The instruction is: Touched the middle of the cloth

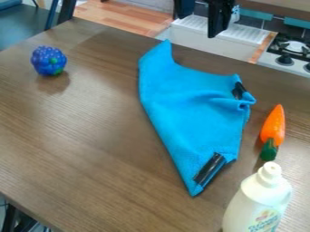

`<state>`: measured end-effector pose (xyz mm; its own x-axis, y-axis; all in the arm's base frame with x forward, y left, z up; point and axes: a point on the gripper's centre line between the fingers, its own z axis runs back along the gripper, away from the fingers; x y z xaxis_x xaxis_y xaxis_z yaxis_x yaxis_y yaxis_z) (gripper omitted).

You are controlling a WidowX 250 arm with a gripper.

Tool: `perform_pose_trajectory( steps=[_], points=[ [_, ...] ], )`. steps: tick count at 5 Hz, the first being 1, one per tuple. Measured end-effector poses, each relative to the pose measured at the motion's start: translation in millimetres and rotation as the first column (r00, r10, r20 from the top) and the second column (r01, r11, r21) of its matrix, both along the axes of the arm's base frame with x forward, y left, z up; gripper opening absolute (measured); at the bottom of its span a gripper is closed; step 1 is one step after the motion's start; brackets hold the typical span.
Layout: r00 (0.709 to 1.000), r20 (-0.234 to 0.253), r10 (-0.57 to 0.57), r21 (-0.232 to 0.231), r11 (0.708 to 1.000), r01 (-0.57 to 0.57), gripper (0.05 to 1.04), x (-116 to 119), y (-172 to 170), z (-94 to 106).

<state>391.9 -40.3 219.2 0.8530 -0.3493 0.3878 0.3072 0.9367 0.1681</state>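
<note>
Evidently middle of blue cloth (pixel 187 108) unreached; gripper (pixel 220 19) hangs near top edge of view, perhaps raised to spare folds. Jaws parted. Cloth lies rumpled across table (pixel 91 149), far corner toward table's back edge. Orange carrot (pixel 274 124) and white bottle (pixel 257 199) crowd right side; wide wood stretch toward blue berry (pixel 48 60) likely best room for moving.

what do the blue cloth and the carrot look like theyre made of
The cloth looks like soft matte fabric, perhaps microfiber, since it folds and puckers. The carrot seems to be smooth, slightly glossy plastic, judging by its even orange color and highlights, though painted foam is possible.
</note>
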Motion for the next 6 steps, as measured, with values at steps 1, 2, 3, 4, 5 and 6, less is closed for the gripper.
perform_pose_trajectory(
  steps=[1,2,3,4,5,6],
  points=[
    [0.999,-0.037,-0.005,0.002,1.0,0.005,0.999,1.4,-0.9,-14.6],
    [0.998,-0.035,-0.06,0.004,0.998,0.06,0.999,2.5,-3.5,-25.1],
    [0.996,-0.025,-0.084,0.002,0.996,0.084,0.999,4.3,1.6,-31.3],
    [0.992,-0.021,-0.128,-0.023,0.992,0.127,0.999,4.5,8.1,-42.6],
    [0.988,-0.023,-0.151,-0.049,0.987,0.15,0.999,2.6,8.6,-51.1],
    [0.984,-0.061,-0.165,-0.036,0.986,0.163,0.999,-5.7,10.7,-70.0]
  ],
)
